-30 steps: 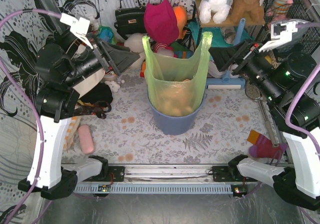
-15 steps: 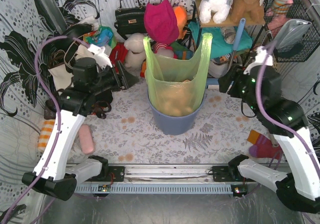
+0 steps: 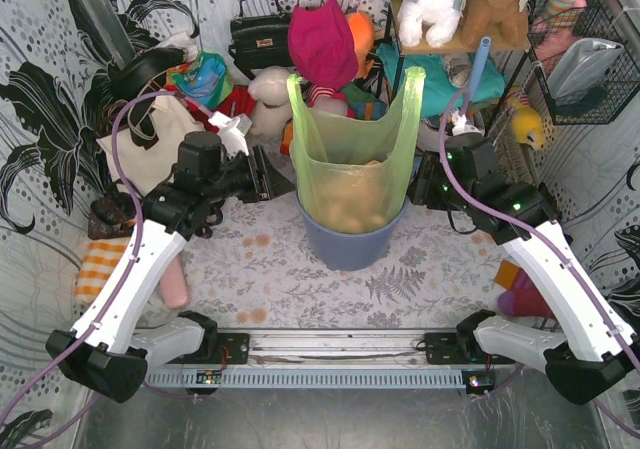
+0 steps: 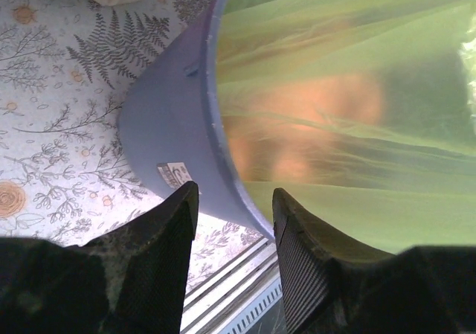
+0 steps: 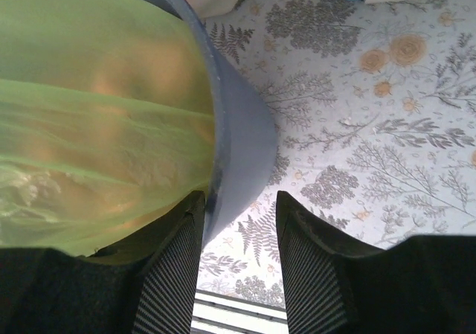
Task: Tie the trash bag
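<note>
The trash bag [image 3: 352, 169] is thin light-green plastic with brown paper showing through it. It stands in a blue-grey round bin [image 3: 347, 245], its two handles sticking straight up. My left gripper [image 3: 262, 172] is open and empty, just left of the bag at bin-rim height. My right gripper [image 3: 424, 181] is open and empty, just right of the bag. The left wrist view shows the bag [image 4: 349, 111] and bin wall [image 4: 171, 126] ahead of the open gripper [image 4: 232, 204]. The right wrist view shows the bag [image 5: 97, 111] and bin [image 5: 238, 140] ahead of the open gripper [image 5: 238, 207].
A cream tote bag [image 3: 150, 144], black handbag [image 3: 258, 34], magenta hat [image 3: 322, 39] and plush toys [image 3: 435, 4] crowd the back. A pink case [image 3: 175, 284] lies front left. A colourful sock [image 3: 525, 289] lies front right. A metal rail [image 3: 330, 344] runs along the near edge.
Both arms have swung down and inward from raised poses. Each gripper now sits close beside the bag, left and right. The bag and bin have not moved.
</note>
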{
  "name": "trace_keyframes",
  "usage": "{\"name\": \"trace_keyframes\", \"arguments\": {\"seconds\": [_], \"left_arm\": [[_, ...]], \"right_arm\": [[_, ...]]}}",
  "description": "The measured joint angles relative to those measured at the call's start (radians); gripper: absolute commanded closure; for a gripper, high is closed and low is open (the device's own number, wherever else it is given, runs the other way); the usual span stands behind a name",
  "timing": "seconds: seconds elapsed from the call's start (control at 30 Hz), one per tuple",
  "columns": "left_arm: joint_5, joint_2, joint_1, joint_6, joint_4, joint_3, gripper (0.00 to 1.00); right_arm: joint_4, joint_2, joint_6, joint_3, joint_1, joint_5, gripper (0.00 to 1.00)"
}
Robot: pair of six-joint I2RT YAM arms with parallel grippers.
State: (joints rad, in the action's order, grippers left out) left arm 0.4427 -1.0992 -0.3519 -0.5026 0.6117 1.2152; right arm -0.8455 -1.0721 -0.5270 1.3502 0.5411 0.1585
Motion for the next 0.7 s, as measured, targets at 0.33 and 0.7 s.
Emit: {"name": "trace_keyframes", "arguments": {"seconds": [0.33, 0.7], "left_arm": [[0.016, -0.019, -0.034, -0.022, -0.053, -0.009, 0.59], [0.012, -0.037, -0.035, -0.015, -0.051, -0.031, 0.74]], "right_arm": [[0.068, -0.034, -0.008, -0.013, -0.011, -0.066, 0.7], [0.086, -0.036, -0.013, -0.032, -0.015, -0.089, 0.91]]}}
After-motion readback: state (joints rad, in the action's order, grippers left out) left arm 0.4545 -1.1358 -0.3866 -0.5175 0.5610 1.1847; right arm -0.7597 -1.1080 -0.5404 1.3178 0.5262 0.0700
